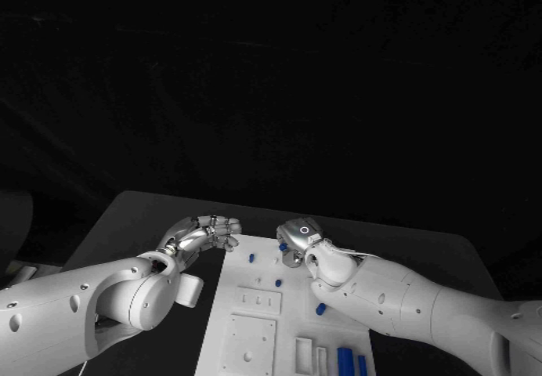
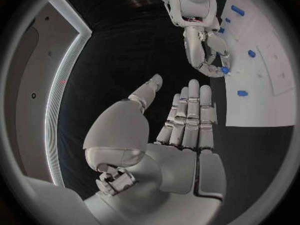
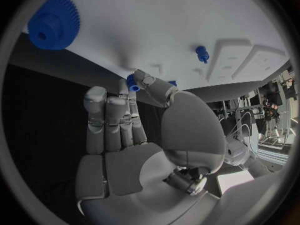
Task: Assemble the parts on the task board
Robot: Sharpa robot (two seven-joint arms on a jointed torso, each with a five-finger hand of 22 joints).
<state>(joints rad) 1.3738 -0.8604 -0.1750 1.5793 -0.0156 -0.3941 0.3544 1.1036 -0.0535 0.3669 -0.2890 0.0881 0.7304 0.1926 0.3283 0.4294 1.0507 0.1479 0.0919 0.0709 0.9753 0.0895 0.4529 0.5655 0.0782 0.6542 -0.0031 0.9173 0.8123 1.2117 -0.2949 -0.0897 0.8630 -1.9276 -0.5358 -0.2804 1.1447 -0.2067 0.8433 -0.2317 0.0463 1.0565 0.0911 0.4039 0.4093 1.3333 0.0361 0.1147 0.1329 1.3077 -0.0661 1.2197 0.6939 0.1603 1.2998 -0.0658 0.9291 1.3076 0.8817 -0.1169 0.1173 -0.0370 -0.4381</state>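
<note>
Both hands meet at the far end of the task board (image 1: 271, 313) in the head view. Left hand (image 1: 201, 233) hovers at the board's far left corner, fingers curled loosely, nothing visibly in them. Right hand (image 1: 301, 243) sits over the far edge with its fingers bent down to the plate. Small blue parts stand on the board: 1 peg (image 1: 251, 256) near the left hand, another peg (image 1: 278, 282) further in, a knob (image 1: 321, 309) beside the right forearm, and 2 upright blue bars (image 1: 345, 363) in slots at the near end. The board lies on the black worktop (image 1: 124, 227).

Left wrist view: the left hand (image 2: 184, 130) is open, fingers straight and together, thumb apart, palm empty, above bare worktop just beside the board (image 2: 262, 90). Beyond it the right hand (image 2: 209, 57) pinches a small blue part (image 2: 224, 70) at the board's edge. Further blue pieces (image 2: 242, 93) lie on the plate.

Right wrist view: the right hand (image 3: 134, 130) pinches the small blue part (image 3: 132, 83) between thumb and a fingertip, right at the board's edge (image 3: 112, 60); the other fingers stand straight. On the board sit a blue gear (image 3: 52, 22) and a blue peg (image 3: 201, 53), well apart.
</note>
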